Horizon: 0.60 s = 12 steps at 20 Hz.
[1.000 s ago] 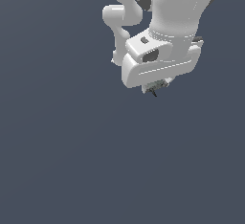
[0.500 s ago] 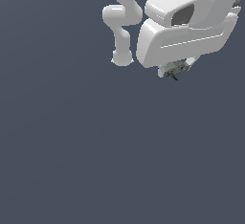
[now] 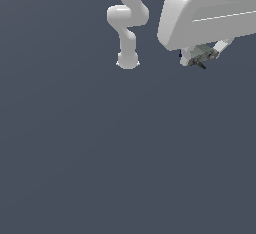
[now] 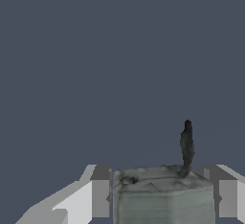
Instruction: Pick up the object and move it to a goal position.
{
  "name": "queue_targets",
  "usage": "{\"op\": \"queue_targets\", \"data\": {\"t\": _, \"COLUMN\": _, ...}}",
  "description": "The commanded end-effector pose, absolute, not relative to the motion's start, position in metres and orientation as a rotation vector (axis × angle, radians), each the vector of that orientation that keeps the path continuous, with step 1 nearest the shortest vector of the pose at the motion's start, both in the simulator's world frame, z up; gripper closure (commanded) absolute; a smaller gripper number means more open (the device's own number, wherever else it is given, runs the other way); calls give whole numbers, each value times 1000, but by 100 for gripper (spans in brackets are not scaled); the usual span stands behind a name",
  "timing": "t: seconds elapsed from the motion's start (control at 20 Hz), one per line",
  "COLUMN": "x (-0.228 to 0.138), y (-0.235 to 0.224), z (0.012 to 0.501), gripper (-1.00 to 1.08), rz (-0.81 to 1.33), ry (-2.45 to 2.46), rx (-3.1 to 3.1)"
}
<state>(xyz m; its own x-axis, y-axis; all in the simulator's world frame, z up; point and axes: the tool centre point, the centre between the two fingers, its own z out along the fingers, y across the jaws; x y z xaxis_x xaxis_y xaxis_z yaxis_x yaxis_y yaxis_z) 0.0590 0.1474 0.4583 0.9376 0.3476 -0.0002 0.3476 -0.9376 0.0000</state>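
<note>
The object (image 3: 201,55) is a tiny grey blocky item with a thin black pointed tip, held under the big white hand at the upper part of the exterior view's right. My gripper (image 3: 199,58) is shut on it, well above the floor. In the wrist view the object (image 4: 162,194) fills the gap between the two fingers (image 4: 100,192), its grey block pressed by both and its black tip sticking out past them. Its blue part barely shows.
The arm's white base and lower links (image 3: 128,23) stand at the top middle of the exterior view. A plain dark grey-blue floor (image 3: 100,153) spreads below. No goal marker shows.
The hand with the object has risen and moved toward the exterior view's right, and looms larger. The object stays gripped.
</note>
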Motion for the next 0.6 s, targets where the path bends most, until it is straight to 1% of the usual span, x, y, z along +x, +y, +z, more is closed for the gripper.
{"op": "queue_targets", "data": {"t": 0.0, "x": 61, "y": 151, "z": 467, "gripper": 108, "rz": 0, "ry": 554, "rx": 3092}}
{"op": "queue_targets", "data": {"t": 0.55, "x": 66, "y": 162, "z": 490, "gripper": 108, "rz": 0, "ry": 554, "rx": 3092}}
